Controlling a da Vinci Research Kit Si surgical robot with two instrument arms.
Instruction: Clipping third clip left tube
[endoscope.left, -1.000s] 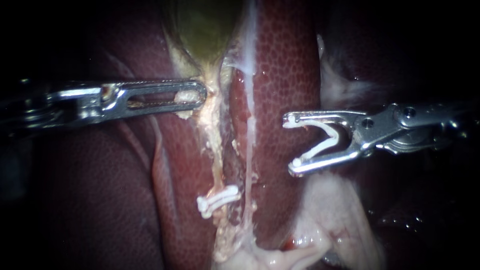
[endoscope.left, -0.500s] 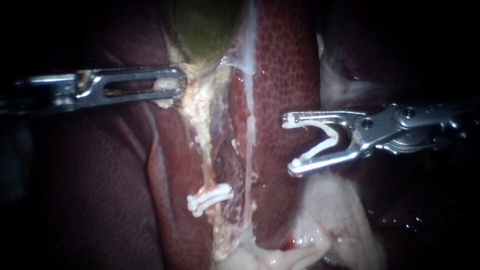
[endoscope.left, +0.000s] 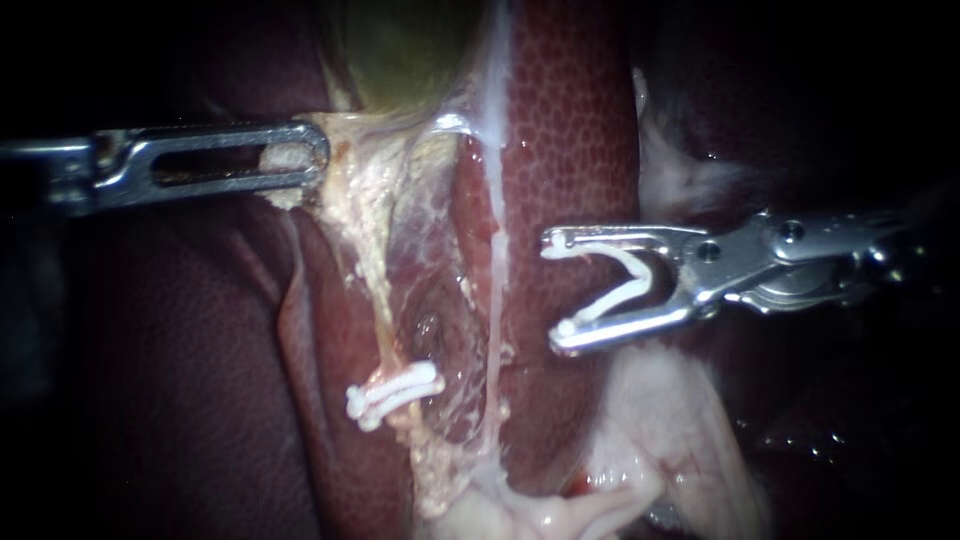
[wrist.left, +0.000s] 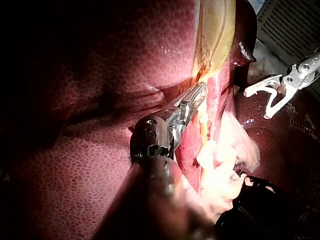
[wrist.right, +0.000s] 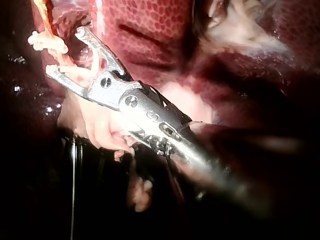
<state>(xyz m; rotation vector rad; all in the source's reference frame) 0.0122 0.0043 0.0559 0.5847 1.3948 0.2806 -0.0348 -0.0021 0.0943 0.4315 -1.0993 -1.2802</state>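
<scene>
Instruments stood on either side of the left tube (endoscope.left: 372, 285). The left instrument (endoscope.left: 300, 165) had its pincer closed on pale tissue (endoscope.left: 283, 160) at the narrow end of the gallbladder (endoscope.left: 400, 50). From that grip the tube ran stretched across the liver (endoscope.left: 570, 130) to a fastened clip (endoscope.left: 393, 390) that crossed it well away from the pincer. The right instrument (endoscope.left: 556, 291) held its pincer spread wide, an open clip (endoscope.left: 628, 285) seated between the two jaws and touching both, its mouth turned toward the tube. The tube lay ahead of that pincer and apart from it, with a thin pale strand (endoscope.left: 492, 330) and a band of liver between them, not yet inside the open clip.
</scene>
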